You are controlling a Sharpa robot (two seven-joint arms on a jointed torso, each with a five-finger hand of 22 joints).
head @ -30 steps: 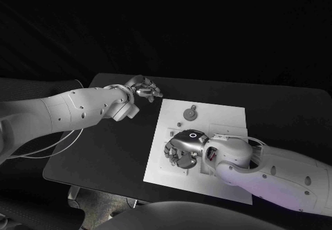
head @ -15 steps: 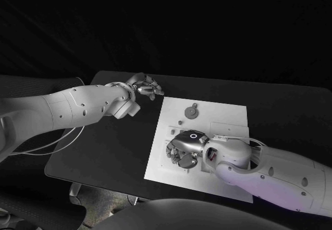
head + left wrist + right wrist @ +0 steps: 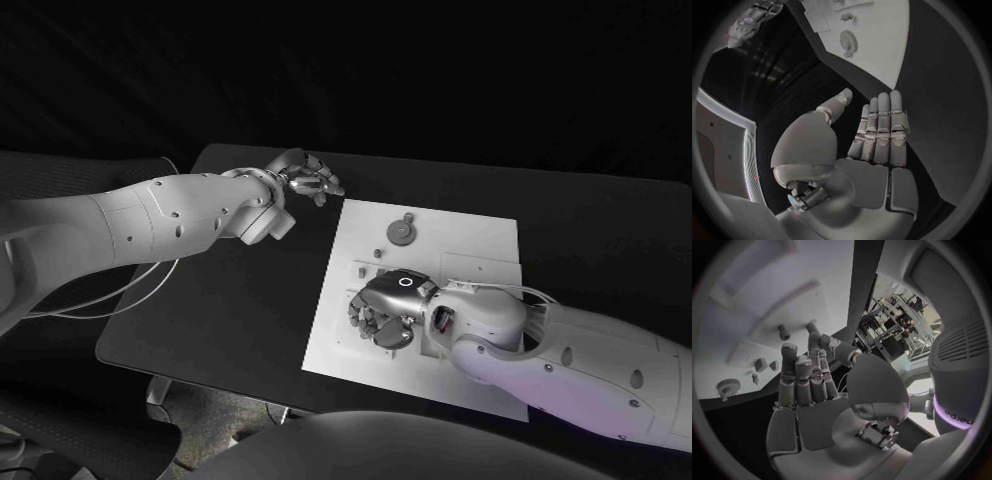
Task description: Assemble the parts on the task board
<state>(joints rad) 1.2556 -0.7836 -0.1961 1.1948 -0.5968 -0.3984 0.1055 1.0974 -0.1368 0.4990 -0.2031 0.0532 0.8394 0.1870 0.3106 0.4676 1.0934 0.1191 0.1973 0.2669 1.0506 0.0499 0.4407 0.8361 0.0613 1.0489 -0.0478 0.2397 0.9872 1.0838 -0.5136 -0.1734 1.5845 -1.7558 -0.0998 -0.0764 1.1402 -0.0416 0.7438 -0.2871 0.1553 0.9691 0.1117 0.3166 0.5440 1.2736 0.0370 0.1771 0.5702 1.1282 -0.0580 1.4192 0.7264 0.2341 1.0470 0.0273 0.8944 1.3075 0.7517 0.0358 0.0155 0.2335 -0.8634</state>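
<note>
While the task board (image 3: 476, 232) lies flat in the middle of the black counter (image 3: 231, 310), most of its assembly looks unfinished, judging from what shows. A round gear-like part (image 3: 400, 231) lies loose near the board's far end, with a smaller piece (image 3: 407, 217) touching or just beside its far side; neither appears seated in anything. The right wrist view shows a short peg (image 3: 784, 332) standing on the board, a small toothed part (image 3: 729, 386) near its edge, and tiny pieces (image 3: 766, 365) between them. Whether any part is already mated I cannot tell. Right robot hand (image 3: 384, 308) hovers low over the board's middle, palm down, fingers curled toward the surface; in its own wrist view the fingers (image 3: 798, 377) stand together and extended, a small peg visible between the thumb and index fingertips, though a grip cannot be confirmed either way. Left robot hand (image 3: 304, 180) hangs off the board, over the counter beside its far left corner, fingers straight, thumb apart, holding nothing. Judgement: early stage, gear and small pieces left to place.
</note>
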